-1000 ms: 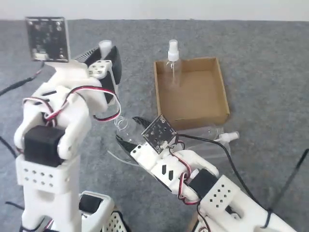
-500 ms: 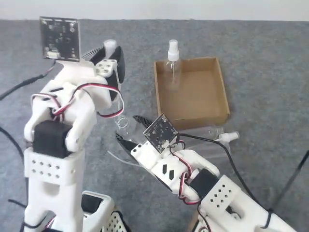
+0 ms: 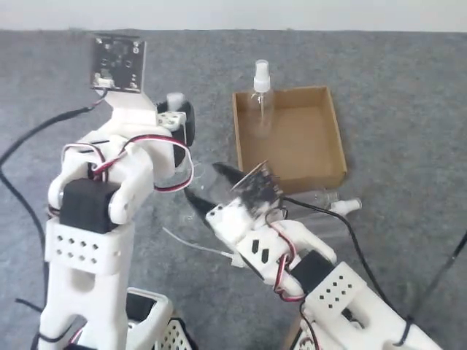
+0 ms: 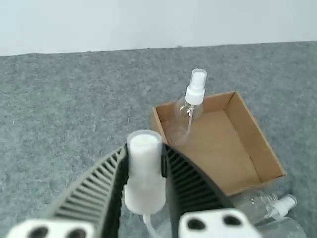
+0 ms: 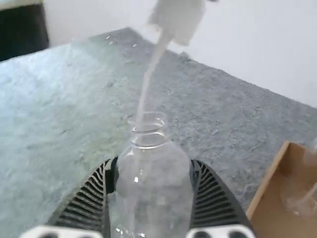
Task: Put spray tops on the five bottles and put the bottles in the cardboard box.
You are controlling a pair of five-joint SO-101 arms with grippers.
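My left gripper [image 4: 144,161] is shut on a white spray top [image 4: 144,178], whose thin tube hangs below it. My right gripper [image 5: 151,173] is shut on a clear bottle [image 5: 151,186] with an open neck. The same spray top [image 5: 178,17] hovers above that neck, and its tube [image 5: 147,84] dips into the opening. In the high view the left gripper [image 3: 177,120] stands just above the right gripper [image 3: 208,191]. The cardboard box [image 3: 325,157] lies to their right, with one capped bottle [image 3: 261,95] upright in its far left corner.
Uncapped bottles lie on the grey carpet against the box's near wall. A loose thin tube [image 3: 194,243] rests on the carpet beside the right arm. Black cables trail at the left edge and lower right.
The left arm has come down with the spray top, bringing it closer to the right gripper. The right gripper has kept its bottle at about the same height.
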